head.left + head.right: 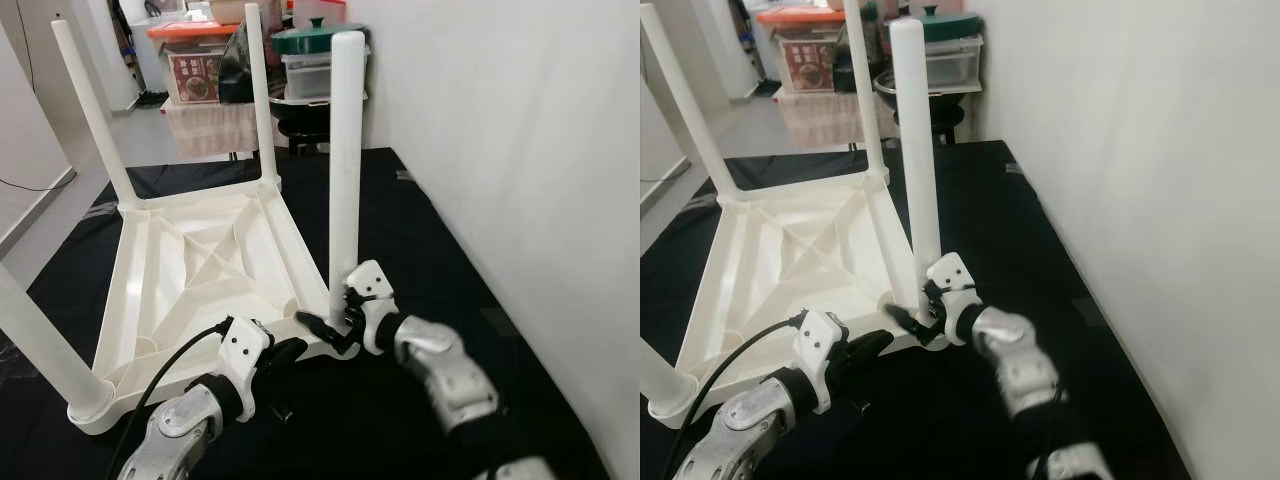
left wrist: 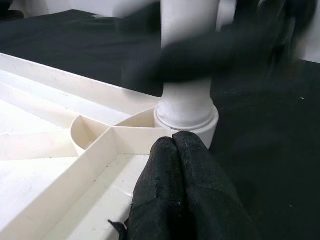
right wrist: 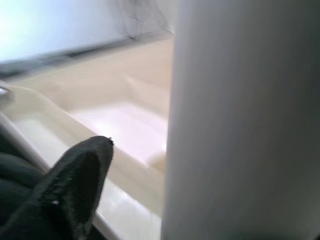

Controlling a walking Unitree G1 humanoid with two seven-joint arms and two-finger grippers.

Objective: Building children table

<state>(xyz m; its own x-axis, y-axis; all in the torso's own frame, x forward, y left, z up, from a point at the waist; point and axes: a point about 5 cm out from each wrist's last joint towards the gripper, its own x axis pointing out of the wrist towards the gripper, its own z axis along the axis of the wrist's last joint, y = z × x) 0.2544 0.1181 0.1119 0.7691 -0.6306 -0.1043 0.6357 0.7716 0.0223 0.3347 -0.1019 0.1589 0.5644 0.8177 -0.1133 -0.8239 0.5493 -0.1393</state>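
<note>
A white plastic children's table [image 1: 160,290] lies upside down on a black mat [image 1: 420,230], with its legs pointing up. My right gripper [image 1: 325,318] is at the foot of the near right leg [image 1: 346,150], where the leg enters the corner socket. It is open, one black finger [image 3: 80,175] passing the leg with a small gap, the other hidden behind it. My left gripper [image 1: 295,350] is shut with nothing in it. Its fingertips [image 2: 175,150] rest together on the table's rim just before that same corner socket [image 2: 187,117].
A white wall [image 1: 520,150] runs close along the right side. At the back stand stacked storage boxes [image 1: 195,70] and a green pot [image 1: 318,38]. A black cable [image 1: 170,365] loops from my left arm over the table's near edge. The other legs [image 1: 92,110] rise on the left.
</note>
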